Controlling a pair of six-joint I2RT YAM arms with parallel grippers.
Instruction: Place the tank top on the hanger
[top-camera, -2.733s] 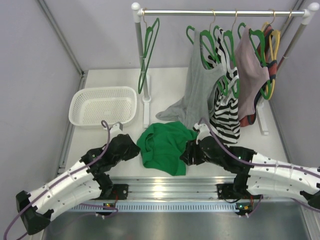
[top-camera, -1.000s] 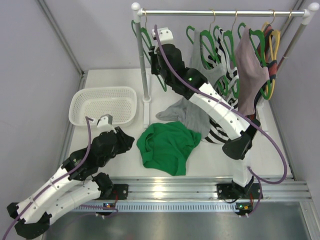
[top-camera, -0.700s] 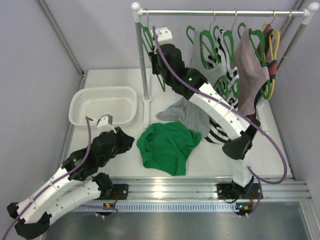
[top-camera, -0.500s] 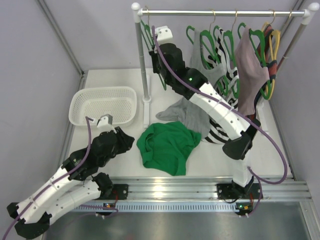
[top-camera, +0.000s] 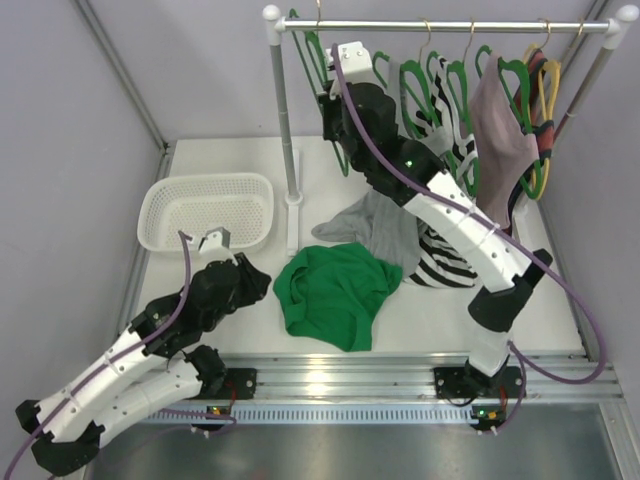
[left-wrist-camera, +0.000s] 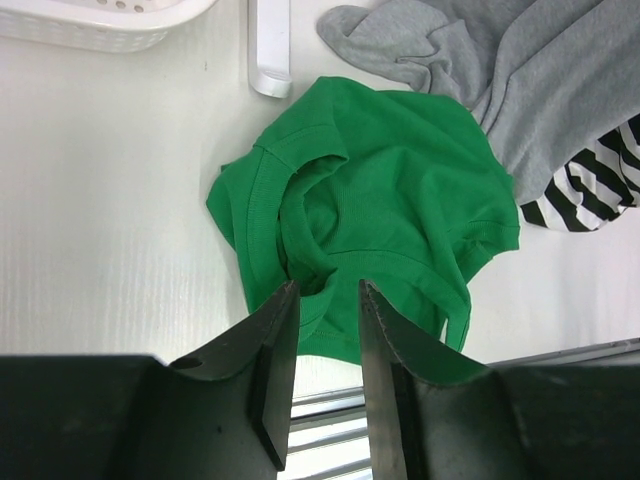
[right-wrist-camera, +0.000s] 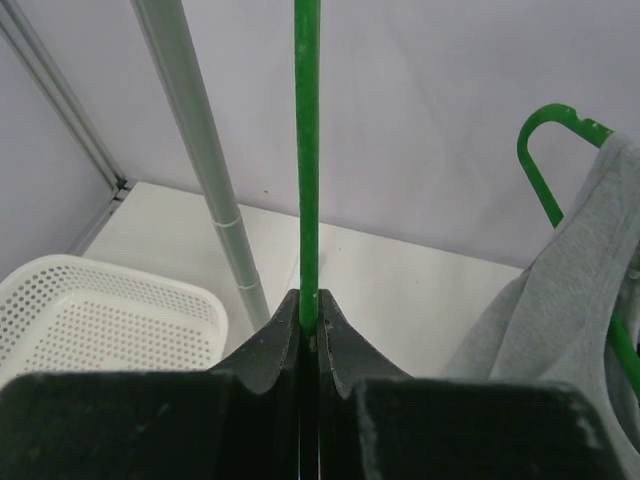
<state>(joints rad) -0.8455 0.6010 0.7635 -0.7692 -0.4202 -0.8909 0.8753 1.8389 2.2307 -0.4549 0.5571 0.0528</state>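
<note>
The green tank top (top-camera: 335, 295) lies crumpled on the white table in front of the arms. In the left wrist view the tank top (left-wrist-camera: 400, 190) fills the middle. My left gripper (top-camera: 252, 282) (left-wrist-camera: 328, 292) hovers part open by its left edge, with nothing between the fingers. My right gripper (top-camera: 332, 112) (right-wrist-camera: 310, 305) is raised at the left end of the rail and shut on the thin bar of a green hanger (top-camera: 316, 62) (right-wrist-camera: 306, 150). The hanger's gold hook sits up at the rail; whether it rests on the rail I cannot tell.
A white basket (top-camera: 205, 210) (left-wrist-camera: 90, 20) stands at the left. The rack's post (top-camera: 283, 120) (right-wrist-camera: 190, 130) rises just left of the held hanger. The rail (top-camera: 450, 25) carries other green hangers (top-camera: 415, 90), a grey top (top-camera: 385, 215), a striped top (top-camera: 450, 250), a pinkish garment (top-camera: 500, 140) and a yellow hanger (top-camera: 548, 90).
The right gripper has closed fully on the hanger and moved it up and to the right along the rail. The left arm has barely shifted.
</note>
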